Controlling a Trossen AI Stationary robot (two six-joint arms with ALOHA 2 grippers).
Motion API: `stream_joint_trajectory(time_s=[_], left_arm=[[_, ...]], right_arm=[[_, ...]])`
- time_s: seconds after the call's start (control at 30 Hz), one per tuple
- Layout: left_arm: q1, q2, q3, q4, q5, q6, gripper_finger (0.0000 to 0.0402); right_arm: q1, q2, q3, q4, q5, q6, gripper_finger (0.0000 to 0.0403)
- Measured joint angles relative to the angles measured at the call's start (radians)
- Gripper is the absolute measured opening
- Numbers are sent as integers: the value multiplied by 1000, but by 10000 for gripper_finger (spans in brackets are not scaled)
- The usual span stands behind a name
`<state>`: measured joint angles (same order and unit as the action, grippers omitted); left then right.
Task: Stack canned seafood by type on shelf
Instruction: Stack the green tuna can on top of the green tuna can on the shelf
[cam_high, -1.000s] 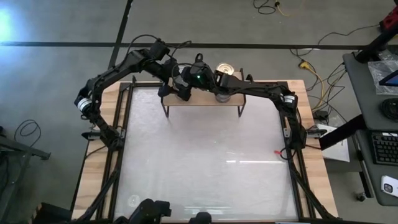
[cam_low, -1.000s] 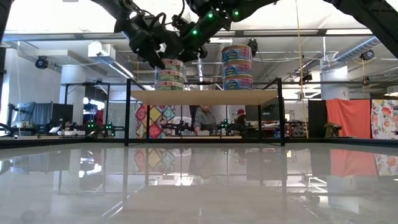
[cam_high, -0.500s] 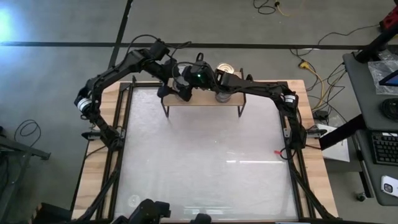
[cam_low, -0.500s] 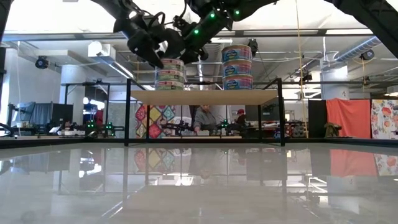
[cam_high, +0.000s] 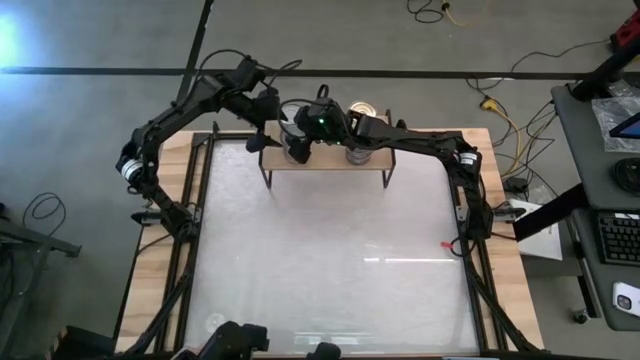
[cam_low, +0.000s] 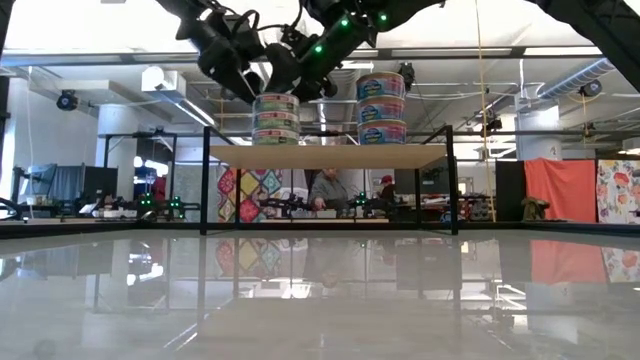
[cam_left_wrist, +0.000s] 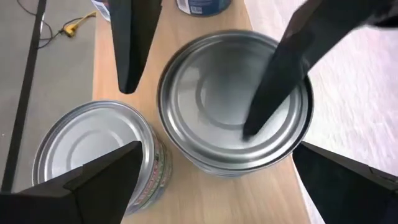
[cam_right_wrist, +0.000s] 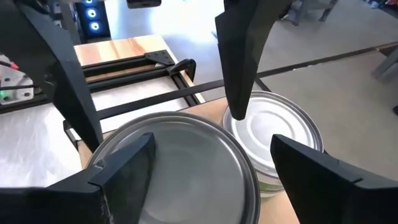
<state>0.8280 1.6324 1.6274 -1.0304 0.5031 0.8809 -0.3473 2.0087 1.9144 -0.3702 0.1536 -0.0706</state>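
Note:
The shelf (cam_high: 325, 163) stands at the table's far middle, its plank (cam_low: 330, 155) level on black legs. Two stacks of tins stand on it: a left stack (cam_low: 275, 120) with a dull silver top (cam_left_wrist: 233, 112) and a right stack (cam_low: 381, 108) with blue labels. Another silver-topped tin (cam_left_wrist: 93, 155) stands beside the left stack. My right gripper (cam_high: 298, 140) is open just above the left stack (cam_right_wrist: 180, 168). My left gripper (cam_high: 268, 128) is open, higher and to the stack's left (cam_low: 240, 80). My right gripper comes at the left stack's top tin from above, slanting. One fingertip (cam_left_wrist: 252, 127) shows over the tin's lid and the other (cam_left_wrist: 127, 87) stands outside its rim. I cannot tell whether either touches the tin.
A gold-topped tin (cam_high: 362, 110) shows at the shelf's far edge. The white table top (cam_high: 330, 260) in front of the shelf is bare, with a small red mark (cam_high: 446, 243) at its right. People (cam_low: 325, 190) sit in the room behind the shelf.
My left gripper has drawn up a little by the left stack. My right gripper has stayed over the stack.

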Motion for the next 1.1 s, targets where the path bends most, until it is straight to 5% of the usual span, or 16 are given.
stream_joint_trajectory(time_s=[0.4,0.5,0.7,1.1], left_arm=[[0,-89,67,-147,195,38,398],[0,-121,62,-147,196,-12,398],[-1,-125,42,-139,189,-129,398],[-1,-119,8,-126,116,-210,398]], right_arm=[[3,-12,90,-31,3,-78,320],[3,-35,120,-71,16,-104,316],[0,-41,160,-227,206,-157,317],[-13,-41,150,-287,214,-127,318]])
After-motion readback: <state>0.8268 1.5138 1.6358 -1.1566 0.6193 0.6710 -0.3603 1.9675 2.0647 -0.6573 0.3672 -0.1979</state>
